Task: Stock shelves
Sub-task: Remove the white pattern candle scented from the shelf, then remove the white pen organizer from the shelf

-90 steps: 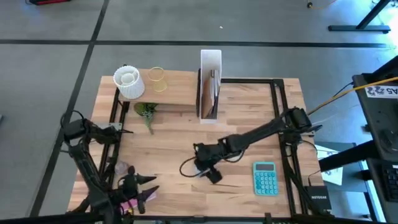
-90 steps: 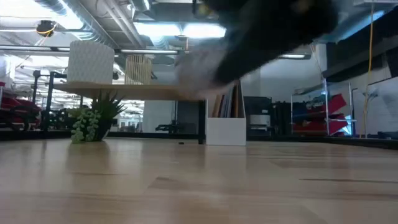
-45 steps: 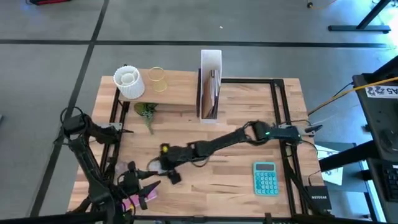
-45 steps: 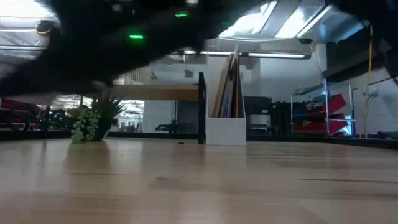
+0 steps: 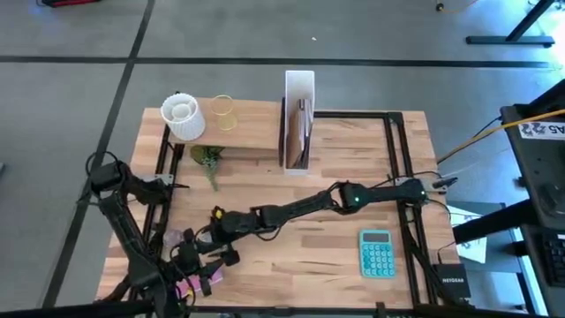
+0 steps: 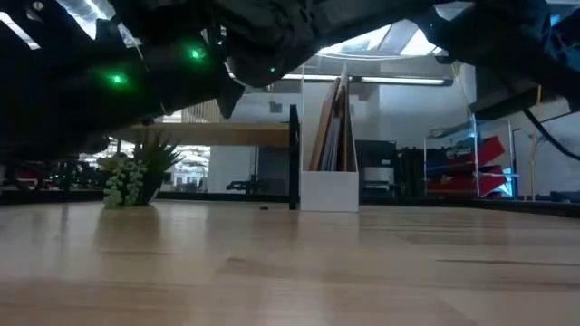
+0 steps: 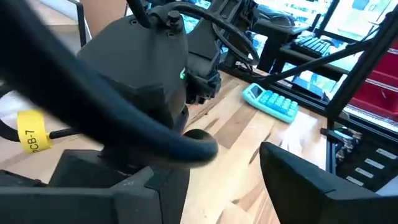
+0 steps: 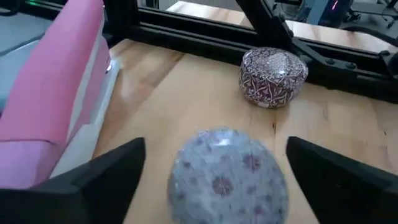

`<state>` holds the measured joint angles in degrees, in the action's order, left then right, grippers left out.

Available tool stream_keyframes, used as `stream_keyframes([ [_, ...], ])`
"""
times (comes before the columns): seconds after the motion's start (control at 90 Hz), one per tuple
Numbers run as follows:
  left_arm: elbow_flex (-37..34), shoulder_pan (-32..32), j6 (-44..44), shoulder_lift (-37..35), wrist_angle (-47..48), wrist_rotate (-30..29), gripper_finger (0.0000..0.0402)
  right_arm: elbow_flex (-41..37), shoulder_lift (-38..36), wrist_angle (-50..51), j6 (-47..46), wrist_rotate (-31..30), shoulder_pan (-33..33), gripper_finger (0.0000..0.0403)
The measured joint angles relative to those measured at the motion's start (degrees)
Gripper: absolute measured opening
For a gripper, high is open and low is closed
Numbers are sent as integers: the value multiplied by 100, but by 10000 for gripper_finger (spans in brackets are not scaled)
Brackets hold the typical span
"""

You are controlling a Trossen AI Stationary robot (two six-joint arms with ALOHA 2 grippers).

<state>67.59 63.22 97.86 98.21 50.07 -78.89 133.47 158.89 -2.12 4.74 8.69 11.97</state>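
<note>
**Reaching over a tin at the front-left corner**

Much is hard to read. In the low view my own dark arms blot out the upper half, covering the white pot and part of the glass on the shelf [image 6: 237, 134]. From above, both my grippers bunch together at the table's [image 5: 335, 185] front-left corner, and I cannot separate them cleanly there. The pink thing [image 8: 59, 106] beside me is cut off by the frame, so I cannot name it.

My right gripper [image 8: 216, 149] has its fingers spread wide on either side of a round patterned tin [image 8: 227, 180], not touching it. A second tin [image 8: 273, 68] sits farther on, near the black rail. My left gripper [image 7: 208, 165] waits at the same corner, fingers apart and holding nothing; my right arm fills most of its view, with the calculator [image 7: 272, 102] beyond it.

The shelf stands at the far-left of the table, its plank's long axis running left to right. A white pot [image 5: 183, 117] and a glass [image 5: 222, 112] are on top, and a plant [image 5: 207, 162] is below. The file box [image 5: 298, 119] stands upright just beside the shelf's right end, long side running front to back, with folders leaning inside.
</note>
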Motion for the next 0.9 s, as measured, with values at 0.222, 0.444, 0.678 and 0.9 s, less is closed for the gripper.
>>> stream_keyframes([
  [0.222, 0, -7, 80, 2, -3, 119, 175, 68, -202, 1014, 258, -801, -3, 382],
  [0.444, 0, 26, 107, 2, -12, 116, 175, 72, -776, 2716, 1131, -2001, 0, 357],
  [0.678, 0, 9, 97, 2, -15, 141, 175, 79, -1274, 4679, 1485, -2317, 17, 328],
  [0.9, 0, 0, 98, 2, -9, 173, 175, 68, -1465, 7097, 1429, -3360, -217, 302],
])
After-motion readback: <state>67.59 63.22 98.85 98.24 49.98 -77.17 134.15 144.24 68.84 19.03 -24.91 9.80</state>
